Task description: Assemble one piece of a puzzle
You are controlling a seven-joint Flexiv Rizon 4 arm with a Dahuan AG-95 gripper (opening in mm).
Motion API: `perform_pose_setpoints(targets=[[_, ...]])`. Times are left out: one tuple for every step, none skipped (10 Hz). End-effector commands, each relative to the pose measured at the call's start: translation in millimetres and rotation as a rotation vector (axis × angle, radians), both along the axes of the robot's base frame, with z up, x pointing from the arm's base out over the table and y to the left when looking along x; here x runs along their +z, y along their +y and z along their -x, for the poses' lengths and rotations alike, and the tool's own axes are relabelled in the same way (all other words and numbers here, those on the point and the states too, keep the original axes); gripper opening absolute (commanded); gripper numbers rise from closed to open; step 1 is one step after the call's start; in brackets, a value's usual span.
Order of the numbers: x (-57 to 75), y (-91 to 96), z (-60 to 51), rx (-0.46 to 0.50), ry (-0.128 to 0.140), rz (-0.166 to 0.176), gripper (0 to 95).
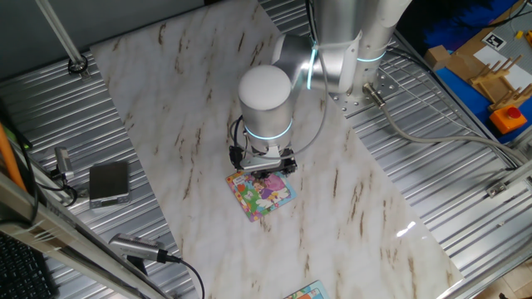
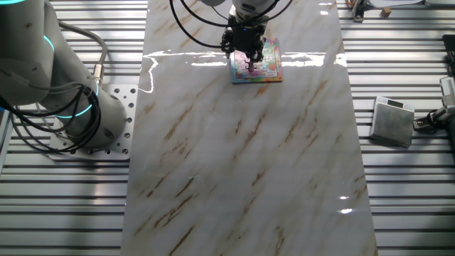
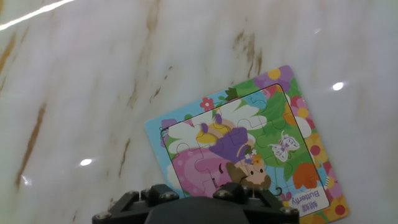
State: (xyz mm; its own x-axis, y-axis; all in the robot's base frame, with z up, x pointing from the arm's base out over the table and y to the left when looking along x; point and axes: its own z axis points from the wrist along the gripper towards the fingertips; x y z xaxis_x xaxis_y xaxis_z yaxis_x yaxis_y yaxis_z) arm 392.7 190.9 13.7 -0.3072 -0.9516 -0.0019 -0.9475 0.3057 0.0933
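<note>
Tool (image 2: 249,58) fingertips, piece: hidden.

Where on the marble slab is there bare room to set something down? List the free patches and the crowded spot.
In the other fixed view, the marble slab is bare from the puzzle down to the near edge. Bare strips also run either side of the puzzle. It is crowded at the puzzle, where the gripper hovers low. In one fixed view, a second board takes the slab's edge.

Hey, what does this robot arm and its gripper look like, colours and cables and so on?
The arm is made of silver-grey cylindrical links with a rounded white cap, and glowing cyan light rings mark the joints. Black cables loop down beside the wrist. The gripper is a compact black metal unit with visible screws.
</note>
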Motion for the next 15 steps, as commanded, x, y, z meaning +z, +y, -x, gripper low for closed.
perform_pose_setpoints(targets=[[1.7,-0.1,0.3,0.000,0.002,-0.003,57.0],[1.9,-0.1,0.3,-0.003,0.003,-0.004,57.0],[2.4,0.0,0.4,-0.008,0.006,-0.005,57.0],[3.9,0.1,0.4,-0.013,0.009,-0.007,57.0],[6.9,0.6,0.3,-0.018,0.011,-0.008,57.0],[9.4,1.2,-0.3,-0.020,0.014,-0.008,57.0],[10.4,1.5,-0.8,-0.021,0.015,-0.008,57.0],[12.5,3.8,-5.5,-0.023,0.017,-0.009,57.0],[13.5,7.8,-10.3,-0.030,0.021,-0.010,57.0],[12.8,11.2,-11.9,-0.035,0.021,-0.010,57.0],[10.6,16.2,-13.4,-0.046,0.021,-0.010,57.0],[7.0,24.8,-15.1,-0.062,0.020,-0.010,57.0],[6.1,27.8,-16.1,-0.066,0.020,-0.009,57.0],[5.7,28.9,-16.4,-0.067,0.019,-0.008,57.0],[5.5,29.3,-16.5,-0.068,0.019,-0.007,57.0]])
